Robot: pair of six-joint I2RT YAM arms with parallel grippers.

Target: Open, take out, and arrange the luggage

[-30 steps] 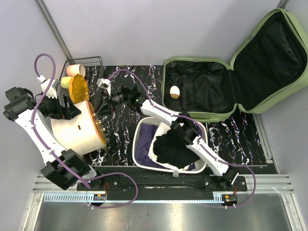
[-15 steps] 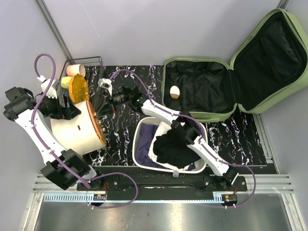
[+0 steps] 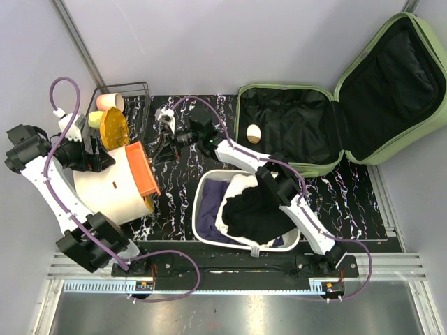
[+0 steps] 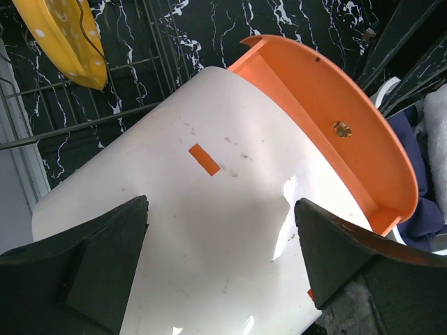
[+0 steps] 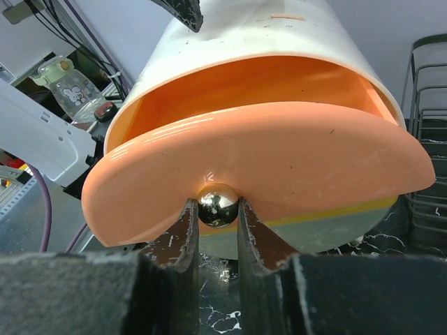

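The orange crescent-shaped drawer front (image 5: pixel 293 160) of the white rounded plastic container (image 4: pixel 174 181) is now standing clear of the body. 1 second earlier it was sitting almost flush. The right gripper (image 5: pixel 218 208) is clamping the small shiny metal ball knob (image 5: pixel 218 202) and drawing it outward. The left gripper (image 4: pixel 220 209) is spreading its 2 fingers wide across the white shell; whether they are pressing on it cannot be told.

The large olive-green soft-sided suitcase (image 3: pixel 300 169) is lying at the upper right of the top view with its lid thrown back, so opening it looks finished. Judging by this, the arms are sorting an item away from it. 1 small white oval object (image 3: pixel 254 132) is remaining on the black lining.

The drawer's interior is showing only orange walls; any contents are hidden. In the top view the arm is covering part of the white rectangular plastic bin (image 3: pixel 201 192).
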